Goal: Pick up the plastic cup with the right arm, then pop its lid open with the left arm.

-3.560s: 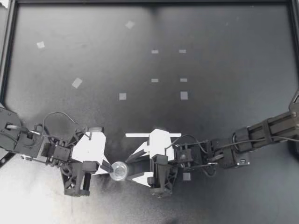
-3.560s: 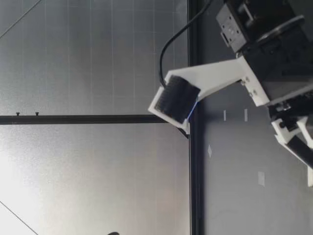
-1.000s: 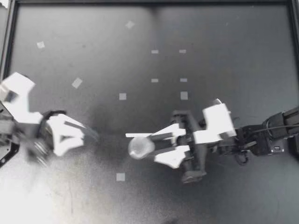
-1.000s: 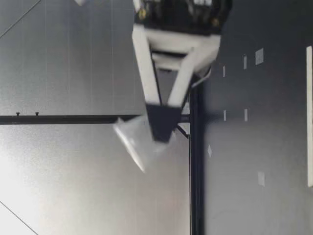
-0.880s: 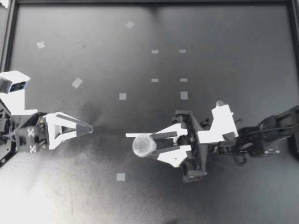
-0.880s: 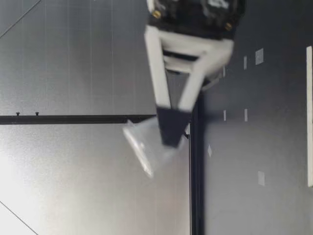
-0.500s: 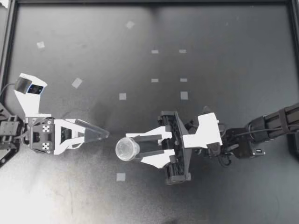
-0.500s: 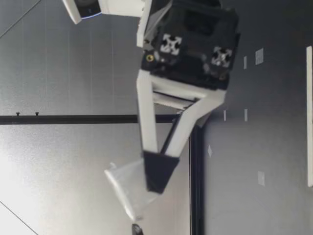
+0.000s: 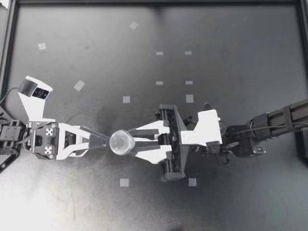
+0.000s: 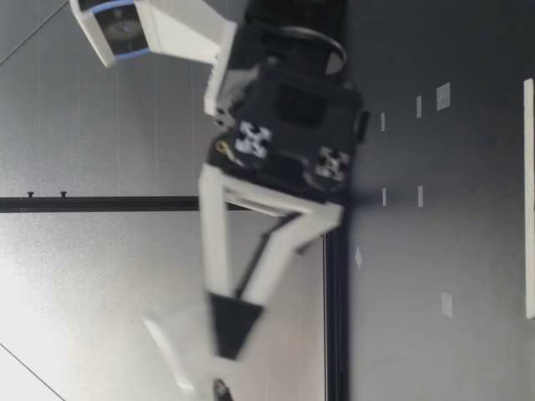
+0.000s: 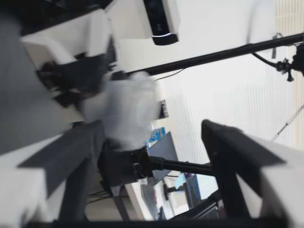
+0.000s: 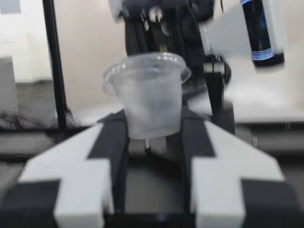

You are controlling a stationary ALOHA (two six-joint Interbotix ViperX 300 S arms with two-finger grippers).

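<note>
**Meeting at the cup, clear of the table**

Find my left gripper (image 9: 100,142) and my right gripper (image 9: 129,144) nose to nose over the dark table (image 9: 231,57), toward its near edge. Note the right one clamped on the clear cup (image 9: 121,142) from 2 sides, mouth up. Read the left one as spread and rolled onto its side, tip just beside the cup's rim. Touching or not: impossible to say from above.

To do this well, judging by these frames: hold the right clamp firm and the cup level. Ease the left in slowly and centred, aiming both pads at the wall below the rim. Squeeze lightly and expect such thin plastic to buckle under a hard pinch.

Use the top view for the line-up only, with no finger gap on the rolled left gripper to read there. Turn to the left wrist view for that: fingers (image 11: 71,156) well apart, the cup (image 11: 126,111) a blur ahead, nearer 1 of them. Take the right wrist view for the grip itself — cup (image 12: 149,95) upright, pinched low, rim free. Check height in the low view alone: cup (image 10: 175,347) well above the table.
</note>
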